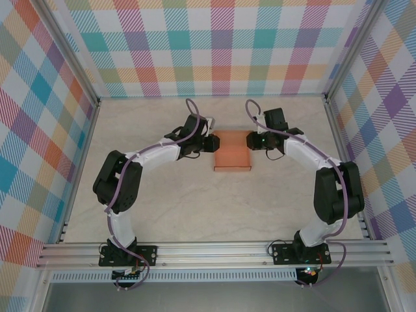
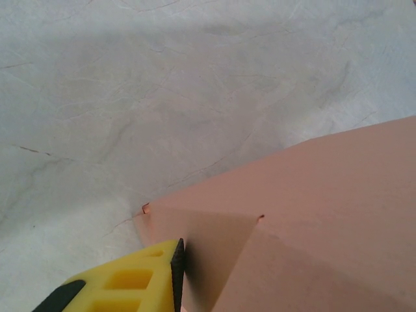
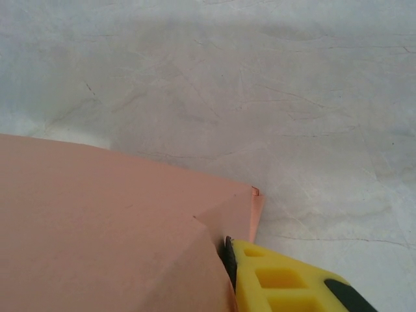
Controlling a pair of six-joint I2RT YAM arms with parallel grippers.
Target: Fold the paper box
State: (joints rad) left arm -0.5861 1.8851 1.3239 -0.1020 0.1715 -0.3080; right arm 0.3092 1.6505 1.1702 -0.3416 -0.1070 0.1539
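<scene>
**Subject.** The box (image 1: 233,151) lies flat on the desk (image 1: 162,208), just above the centre of the top view. It is a salmon rectangle, a little longer from top to bottom of the frame than across, so its long axis runs up and down the frame. The lower edge shows a thin raised lip. I judge it partly formed, with the side flaps not yet settled.

**Left side.** The left end effector (image 1: 209,143) meets the upper part of the box's left edge, and the box lies to its right in the top view. In the left wrist view a yellow finger (image 2: 130,286) at the bottom of the frame touches a creased side flap (image 2: 208,240) with its dark pad. The second finger is hidden, so I cannot tell whether the flap is pinched or only pushed.

**Right side.** The right end effector (image 1: 249,140) meets the upper part of the right edge, with the box to its left. In the right wrist view one yellow finger (image 3: 279,279) bears against a small folded corner flap (image 3: 239,211). The state of its jaws likewise cannot be read.

**Finding.** The arms oppose each other across the short axis and neither is nearer. The next move likely turns on both flaps being pressed inward together. Uneven pressure could skid the light card sideways.
</scene>
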